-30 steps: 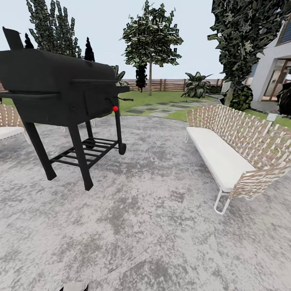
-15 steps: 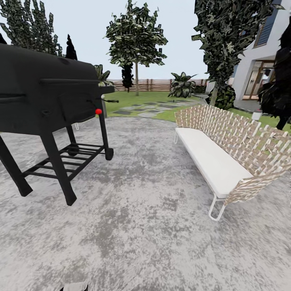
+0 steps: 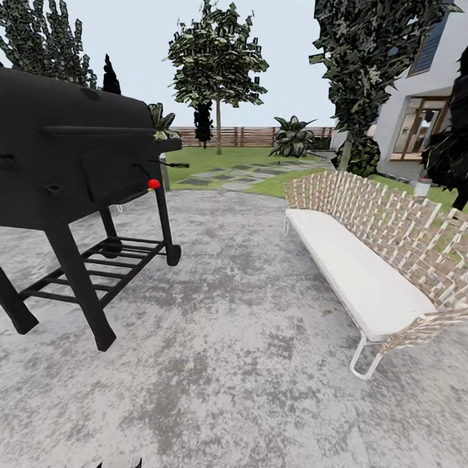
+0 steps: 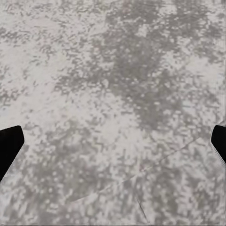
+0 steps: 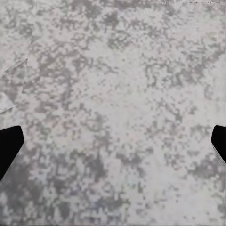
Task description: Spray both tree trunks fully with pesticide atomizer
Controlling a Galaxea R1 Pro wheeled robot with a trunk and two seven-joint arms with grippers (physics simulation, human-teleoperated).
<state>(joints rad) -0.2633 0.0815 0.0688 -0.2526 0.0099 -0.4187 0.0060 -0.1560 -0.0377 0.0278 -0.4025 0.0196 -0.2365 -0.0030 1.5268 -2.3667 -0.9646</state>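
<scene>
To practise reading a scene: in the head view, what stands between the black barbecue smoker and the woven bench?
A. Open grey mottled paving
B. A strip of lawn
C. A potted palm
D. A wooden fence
A: bare grey mottled paving runs between the black barbecue smoker and the woven bench.

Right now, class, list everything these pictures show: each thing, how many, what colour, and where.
Grill: one, black, red knob, on the paving at the head view's left.
Bench: one, woven tan back, white cushion, at the right.
Paving: mottled grey, underfoot.
Lawn: green, with grey slabs, beyond the paving.
Fence: brown slats, at the lawn's far edge.
Leafy trees: one mid-distance, one near the bench.
House: white, far right.
Left gripper: black fingertips wide apart, over paving.
Right gripper: likewise.
</scene>
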